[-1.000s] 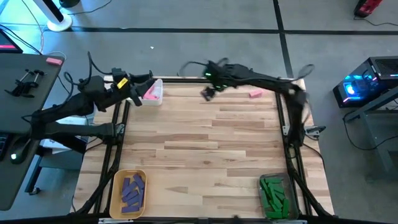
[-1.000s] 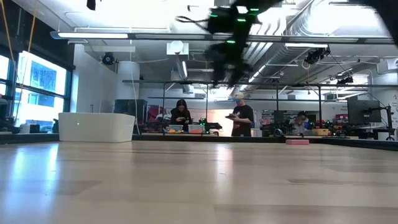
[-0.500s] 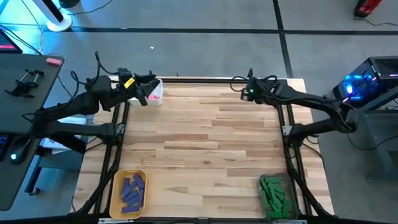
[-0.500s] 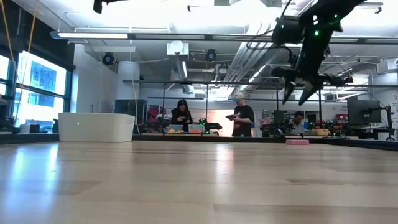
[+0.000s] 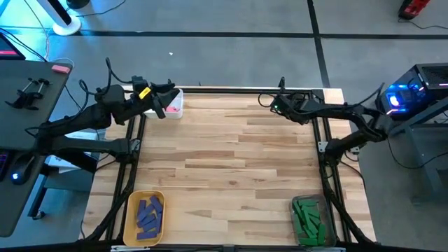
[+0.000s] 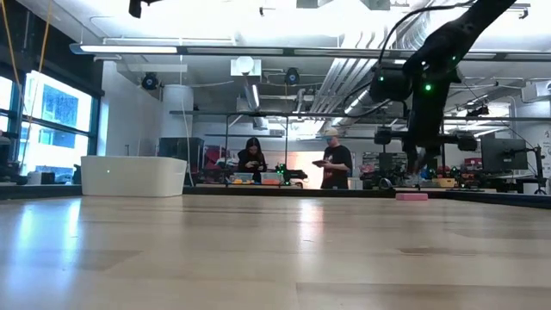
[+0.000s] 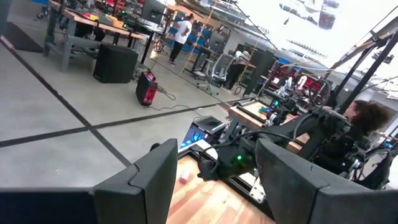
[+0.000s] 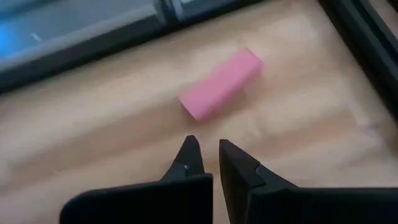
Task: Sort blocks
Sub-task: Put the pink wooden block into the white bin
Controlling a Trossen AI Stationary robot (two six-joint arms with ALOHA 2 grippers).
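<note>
R gripper (image 8: pixel 210 160) sits low over the table (image 5: pixel 231 161) at its far edge, near the far R corner; fingers almost together, only a thin slit between the tips, holding nothing. Pink block (image 8: pixel 221 83) lies flat on the wood just ahead of those tips, apart from them, angled, not touched. Low view: same pink block (image 6: pixel 411 196) flat on the far edge, R gripper (image 6: pixel 417 176) hanging right above it. L gripper (image 7: pixel 214 180) is w/ its arm at the table's far L corner, over the white bin (image 5: pixel 173 105); fingers (image 7: pixel 146 177) stand well apart w/ nothing between them. White bin has pink pieces inside, count can't tell. Near L corner of the table: yellow bin (image 5: pixel 131 203) w/ purple blocks (image 5: pixel 149 213) piled inside. Near R corner: clear bin (image 5: pixel 309 204) w/ green blocks (image 5: pixel 306 215) stacked inside. Rest of the table shows only bare wood in the high view. One more pink block (image 5: pixel 61 68) lies on the dark desk (image 5: pixel 28 105) off the table's L side, well apart from both arms. Beyond the table's far edge, low view shows people standing at benches (image 6: pixel 258 179) in the room behind.
</note>
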